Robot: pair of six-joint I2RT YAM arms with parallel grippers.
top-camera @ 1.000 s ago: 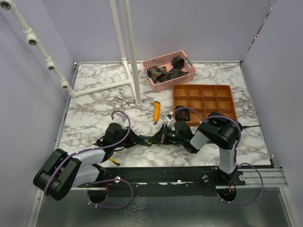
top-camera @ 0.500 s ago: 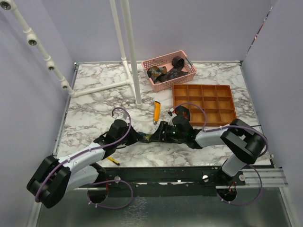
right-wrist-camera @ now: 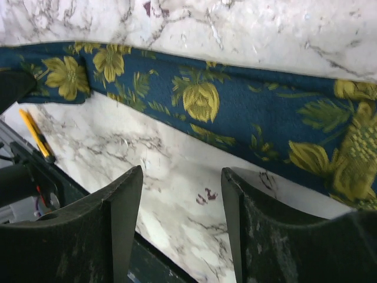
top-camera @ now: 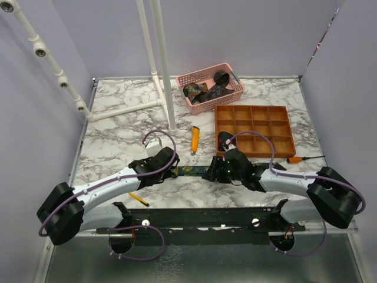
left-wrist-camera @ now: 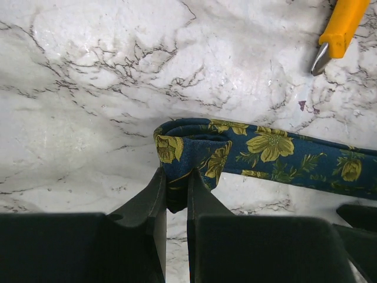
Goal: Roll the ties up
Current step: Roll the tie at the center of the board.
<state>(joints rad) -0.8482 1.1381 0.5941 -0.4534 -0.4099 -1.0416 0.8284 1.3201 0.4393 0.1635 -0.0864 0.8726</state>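
A navy tie with yellow-green flowers (top-camera: 197, 171) lies stretched flat on the marble between my two grippers. My left gripper (left-wrist-camera: 175, 187) is shut on its folded left end, where the fabric (left-wrist-camera: 194, 147) doubles over in a small loop; in the top view this gripper (top-camera: 172, 172) sits low at the table's front. My right gripper (right-wrist-camera: 179, 183) stands open just above the table, beside the tie's wider stretch (right-wrist-camera: 235, 112) and not touching it. From above it (top-camera: 219, 171) is at the tie's right end. More dark ties (top-camera: 206, 91) lie bunched in the pink basket.
The pink basket (top-camera: 219, 101) stands at the back. An orange compartment tray (top-camera: 253, 107) lies in front of it on the right. An orange-yellow utility knife (top-camera: 195, 139) lies behind the tie. A white pipe frame (top-camera: 165, 65) rises at the back left. A yellow pencil (top-camera: 139, 199) lies at the front edge.
My right gripper has opened, let go of the tie and shifted right. Both grippers have risen a little and moved apart over the table. The left gripper keeps its hold on the folded end.
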